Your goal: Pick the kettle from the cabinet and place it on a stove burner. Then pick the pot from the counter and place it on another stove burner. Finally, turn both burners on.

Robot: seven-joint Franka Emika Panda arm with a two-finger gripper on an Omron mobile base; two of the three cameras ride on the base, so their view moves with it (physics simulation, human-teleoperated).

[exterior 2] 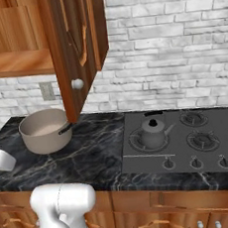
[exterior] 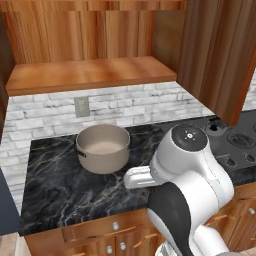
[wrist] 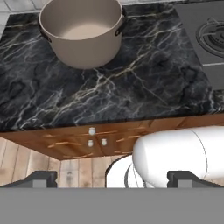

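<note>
1. The kettle [exterior 2: 153, 131] sits upright on the near-left burner [exterior 2: 149, 140] of the cooktop [exterior 2: 189, 143], so I judge the first leg of the task done; the cabinet [exterior: 90, 75] shelf is bare and its door [exterior 2: 74, 50] hangs wide open.
2. The pot [exterior: 103, 148] stands upright on the black marble tabletop [exterior: 75, 190], left of the cooktop and just under the open shelf, well apart from the kettle.
3. The claw [wrist: 112, 178] is spread wide and carries nothing; in the hand view its two dark tips [wrist: 40, 178] stand far apart at the bottom, aimed down across the tabletop's front edge with the pot well ahead of them.
4. Next step, as I judge it, is reaching for the pot.
5. Risk: the pot is far wider than the kettle, so the claw probably cannot span its body; a pinch on the rim wall or a side handle [wrist: 120, 27] sits off-centre, and the pot may tilt or slip.
6. Risk: the open door hangs low beside the pot, so a high lift or a swing toward the stove could knock the arm [exterior: 192, 170] or the pot against it.
7. Risk: setting the pot down close to the kettle could nudge it off its burner; a free burner [exterior 2: 202, 139] further right looks safer.
</note>
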